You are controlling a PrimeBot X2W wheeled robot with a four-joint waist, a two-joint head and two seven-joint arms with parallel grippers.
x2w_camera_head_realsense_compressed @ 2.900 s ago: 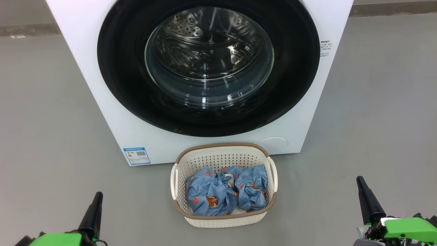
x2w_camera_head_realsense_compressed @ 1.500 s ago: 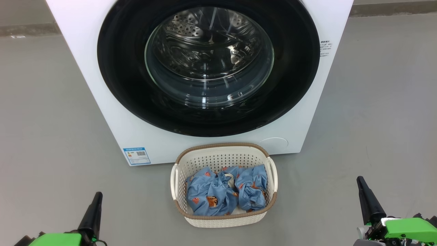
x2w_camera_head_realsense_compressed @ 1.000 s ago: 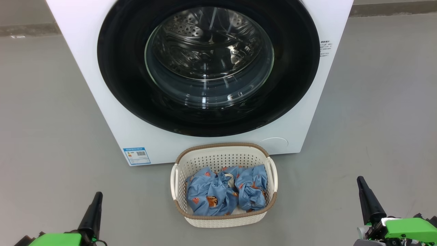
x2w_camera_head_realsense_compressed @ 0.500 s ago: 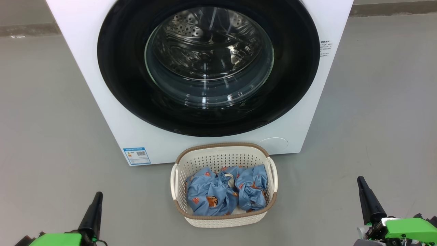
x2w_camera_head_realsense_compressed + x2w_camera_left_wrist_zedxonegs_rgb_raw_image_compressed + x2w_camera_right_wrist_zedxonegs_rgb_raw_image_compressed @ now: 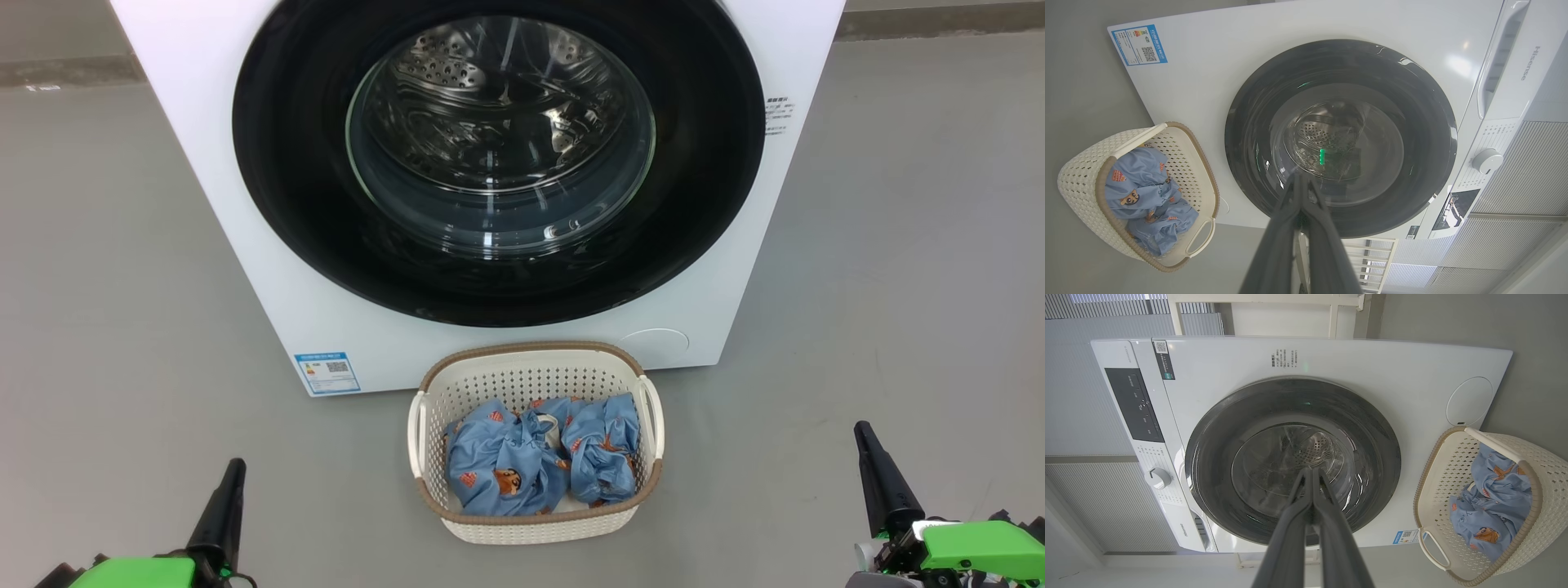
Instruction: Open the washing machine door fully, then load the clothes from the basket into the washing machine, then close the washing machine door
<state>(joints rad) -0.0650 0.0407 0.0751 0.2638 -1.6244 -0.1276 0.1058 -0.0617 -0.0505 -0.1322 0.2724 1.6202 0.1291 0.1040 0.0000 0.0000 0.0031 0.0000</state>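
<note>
**Grey floor, washer shut, basket loaded**

Grey floor all around. From the head camera the washing machine sits dead ahead, white and boxy. The washing machine door is closed flat against the front, with a glossy black rim and a glass bowl, and you can see the steel drum through it. Just in front of the washer's base is the basket, with the clothes bunched up inside, blue with little cartoon prints. Down at the lower left the left gripper pokes up, and the right gripper does the same at the lower right. Both are well apart from the basket, jaws pressed together on nothing.

Left wrist camera: its fingers meet in a point over the door glass, gripping nothing. The basket with the clothes sits off to one side. There's a blue label sticker at a corner of the washer's front and a round dial on the panel.

Right wrist camera: jaws are closed to a tip and aimed at the shut door, with the loaded basket off to the side.
</note>
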